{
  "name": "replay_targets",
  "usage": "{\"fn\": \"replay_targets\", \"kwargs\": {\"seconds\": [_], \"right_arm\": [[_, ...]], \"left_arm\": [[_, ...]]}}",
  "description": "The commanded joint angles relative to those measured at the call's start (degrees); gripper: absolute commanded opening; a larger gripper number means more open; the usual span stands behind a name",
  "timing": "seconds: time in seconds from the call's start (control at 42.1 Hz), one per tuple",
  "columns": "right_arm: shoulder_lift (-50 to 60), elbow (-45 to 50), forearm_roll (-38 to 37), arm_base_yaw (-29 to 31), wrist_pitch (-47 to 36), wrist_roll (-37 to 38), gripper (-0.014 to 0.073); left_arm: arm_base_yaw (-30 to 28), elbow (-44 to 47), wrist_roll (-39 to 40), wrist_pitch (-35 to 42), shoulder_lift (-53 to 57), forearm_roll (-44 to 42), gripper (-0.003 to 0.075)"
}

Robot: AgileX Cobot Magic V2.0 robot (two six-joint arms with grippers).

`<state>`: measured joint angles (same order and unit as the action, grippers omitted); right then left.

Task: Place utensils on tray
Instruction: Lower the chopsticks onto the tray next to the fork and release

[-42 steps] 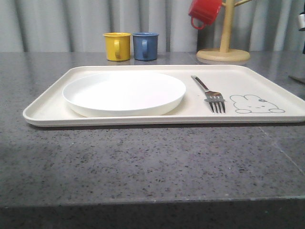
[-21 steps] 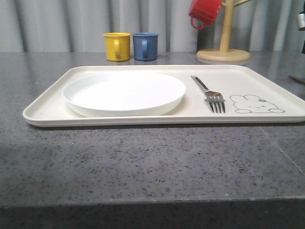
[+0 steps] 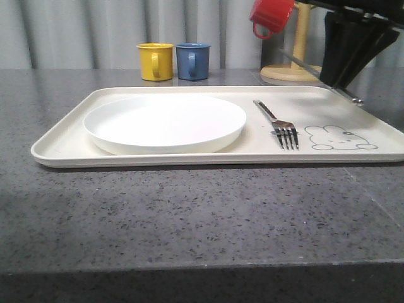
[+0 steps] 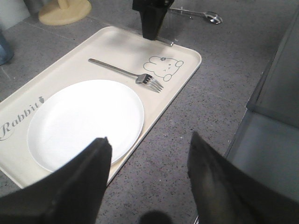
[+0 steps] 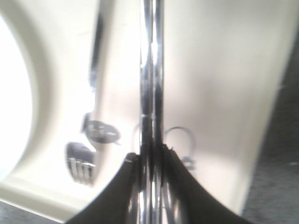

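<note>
A pair of flat metal chopsticks (image 3: 322, 78) is held clamped between the closed fingers of the right end effector (image 3: 338, 79), as confirmed in the right wrist view, where the two bright strips (image 5: 152, 70) are seen pressed together and running straight out from between the dark fingers (image 5: 175, 186). In the front view the chopsticks are carried at a slant, with one end projecting toward 10 o'clock from the end effector in front of the mug tree base (image 3: 284, 73) and the other end emerging at about 4 o'clock near the tray's far right rim. The right end effector is positioned above the far right corner of the cream tray (image 3: 69, 151), its dark fingers pointed downward and angled slightly inward.

On the tray, the white plate (image 3: 164, 123) is set in the left half and the four-tined fork (image 3: 278, 123) lies just to its right, tines toward the near edge, beside the rabbit drawing (image 3: 339, 137). The fork lies at about 7 o'clock from the right end effector, apart from it.

In the left wrist view the left end effector (image 4: 147, 186) is held partly open with nothing between its fingers, raised above the grey surface (image 4: 224, 70) off the tray's near side. A metal spoon (image 4: 198, 14) lies on the surface beyond the tray.

A yellow mug (image 3: 155, 61) and a blue mug (image 3: 192, 60) stand behind the tray; a red mug (image 3: 271, 17) hangs on the mug tree.
</note>
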<state>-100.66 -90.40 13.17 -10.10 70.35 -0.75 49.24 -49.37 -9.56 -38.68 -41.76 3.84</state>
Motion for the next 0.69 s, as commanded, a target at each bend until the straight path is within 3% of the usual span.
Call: {"fn": "replay_targets", "kwargs": {"seconds": [0.0, 0.19, 0.451, 0.665], "right_arm": [[0.6, -1.6, 0.7, -1.1, 3.3, 6.0, 0.0048], [-2.6, -1.6, 0.7, -1.5, 3.3, 11.7, 0.0083], [-3.3, -1.6, 0.8, -1.5, 3.7, 11.9, 0.0387], [0.7, -1.6, 0.1, -1.5, 5.3, 2.0, 0.0396]], "left_arm": [[0.5, -1.5, 0.6, 4.5, 0.0, 0.2, 0.0376], [0.5, -1.5, 0.6, 4.5, 0.0, 0.2, 0.0376], [0.5, -1.5, 0.6, 4.5, 0.0, 0.2, 0.0376], [0.5, -1.5, 0.6, 4.5, 0.0, 0.2, 0.0376]]}}
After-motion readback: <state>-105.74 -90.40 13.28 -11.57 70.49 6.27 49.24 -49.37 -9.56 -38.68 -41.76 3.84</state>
